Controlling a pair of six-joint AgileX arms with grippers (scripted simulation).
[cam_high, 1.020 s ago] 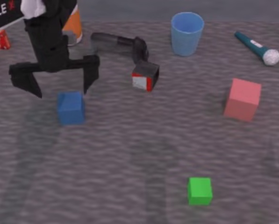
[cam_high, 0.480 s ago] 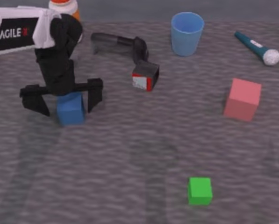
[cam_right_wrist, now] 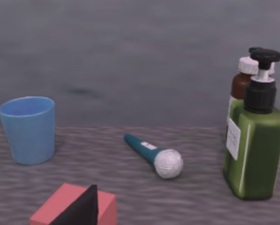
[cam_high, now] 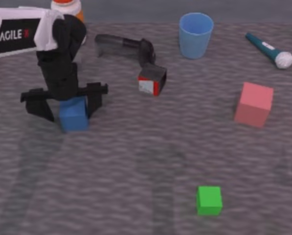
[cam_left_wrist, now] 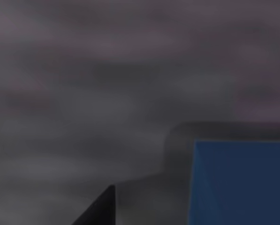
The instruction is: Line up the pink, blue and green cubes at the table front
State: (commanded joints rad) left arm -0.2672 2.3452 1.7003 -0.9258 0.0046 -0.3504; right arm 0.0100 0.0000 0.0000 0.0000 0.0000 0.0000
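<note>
left end effector – fingers apart, straddling blue cube | arm label – "AGILE X"

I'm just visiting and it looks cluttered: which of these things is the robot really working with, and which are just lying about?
In the job:
- blue cube, with the left gripper open around it
- pink cube
- green cube

Lying about:
- blue cup
- microphone
- red, white and black box
- dark tool
- orange bottle
- green pump bottle
- brown bottle
</note>
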